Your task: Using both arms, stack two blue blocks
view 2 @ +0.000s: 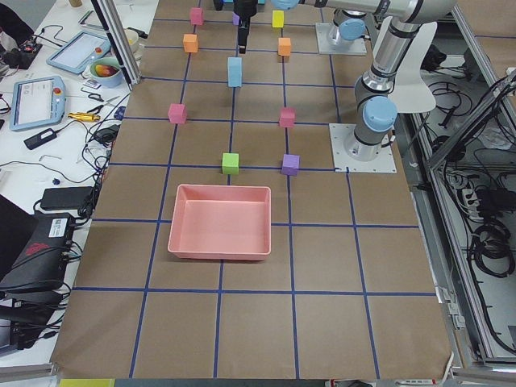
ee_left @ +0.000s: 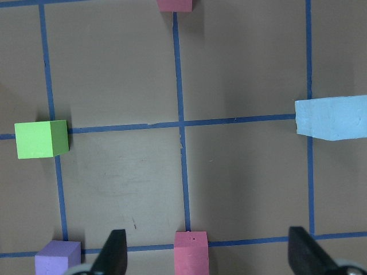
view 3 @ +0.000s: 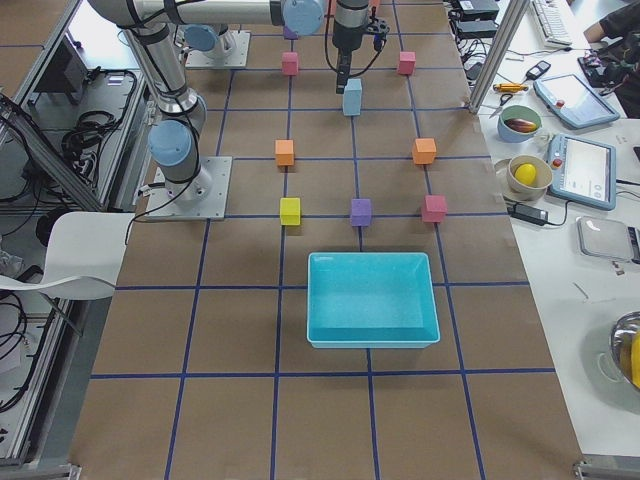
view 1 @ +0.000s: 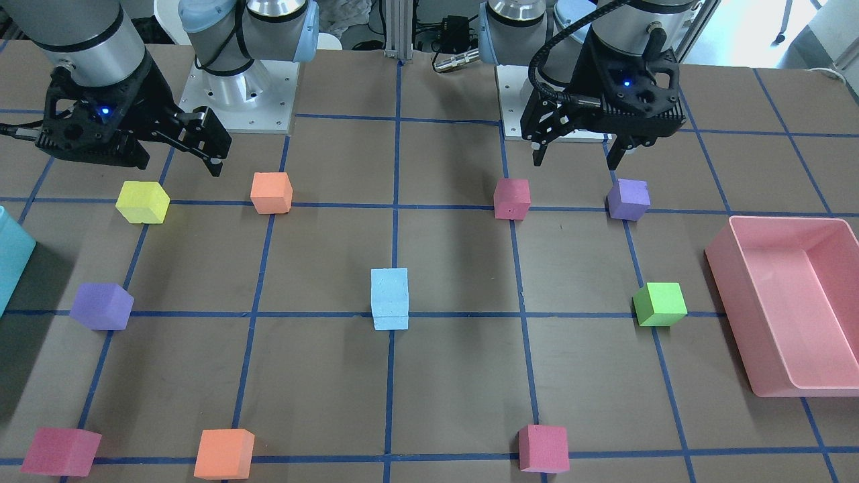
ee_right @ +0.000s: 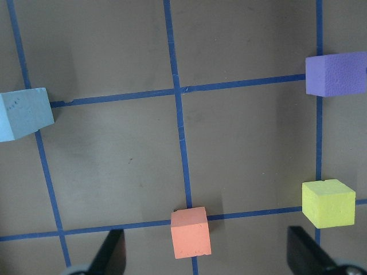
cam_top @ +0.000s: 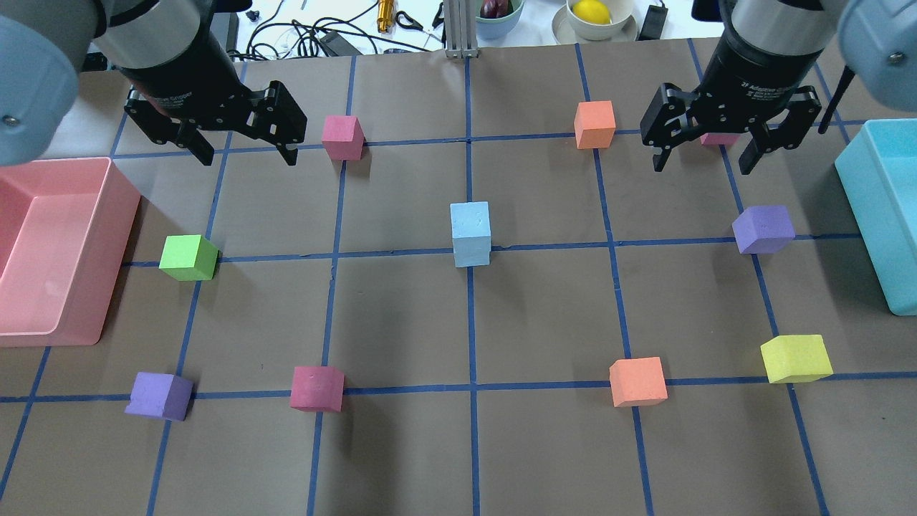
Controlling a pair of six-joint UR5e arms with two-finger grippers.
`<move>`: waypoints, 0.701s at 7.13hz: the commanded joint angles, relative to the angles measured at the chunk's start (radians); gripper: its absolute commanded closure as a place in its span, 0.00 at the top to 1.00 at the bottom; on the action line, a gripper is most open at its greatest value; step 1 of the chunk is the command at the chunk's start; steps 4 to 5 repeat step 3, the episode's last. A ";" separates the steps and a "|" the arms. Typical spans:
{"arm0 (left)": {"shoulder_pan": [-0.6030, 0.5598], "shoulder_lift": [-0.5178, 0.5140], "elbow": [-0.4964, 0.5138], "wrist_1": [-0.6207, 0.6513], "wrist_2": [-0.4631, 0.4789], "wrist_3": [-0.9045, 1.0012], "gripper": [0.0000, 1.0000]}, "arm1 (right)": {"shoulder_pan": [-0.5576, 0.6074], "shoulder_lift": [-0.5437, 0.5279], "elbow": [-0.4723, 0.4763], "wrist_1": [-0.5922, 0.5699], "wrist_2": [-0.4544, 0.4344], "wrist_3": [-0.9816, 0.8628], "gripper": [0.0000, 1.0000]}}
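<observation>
Two pale blue blocks (cam_top: 471,233) stand stacked one on the other at the table's centre, on a blue tape crossing; the stack also shows in the front view (view 1: 389,298). My left gripper (cam_top: 247,154) hangs open and empty above the table, far left of the stack. Its wrist view shows the stack (ee_left: 332,117) at the right edge. My right gripper (cam_top: 702,166) hangs open and empty, far right of the stack. Its wrist view shows the stack (ee_right: 23,113) at the left edge. Neither gripper touches a block.
A pink bin (cam_top: 122,193) stands at the left edge and a teal bin (cam_top: 881,215) at the right edge. Green (cam_top: 188,257), purple (cam_top: 764,228), pink (cam_top: 342,137), orange (cam_top: 594,124) and yellow (cam_top: 795,357) cubes lie scattered on the grid.
</observation>
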 commanded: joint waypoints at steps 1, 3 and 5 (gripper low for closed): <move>0.000 0.000 0.000 -0.001 0.000 0.000 1.00 | -0.001 0.001 0.001 0.000 -0.007 -0.001 1.00; 0.002 0.006 -0.035 0.005 0.002 0.002 1.00 | -0.001 0.001 0.001 0.000 -0.008 -0.002 1.00; 0.002 0.006 -0.035 0.005 0.002 0.002 1.00 | -0.001 0.001 0.001 0.000 -0.008 -0.002 1.00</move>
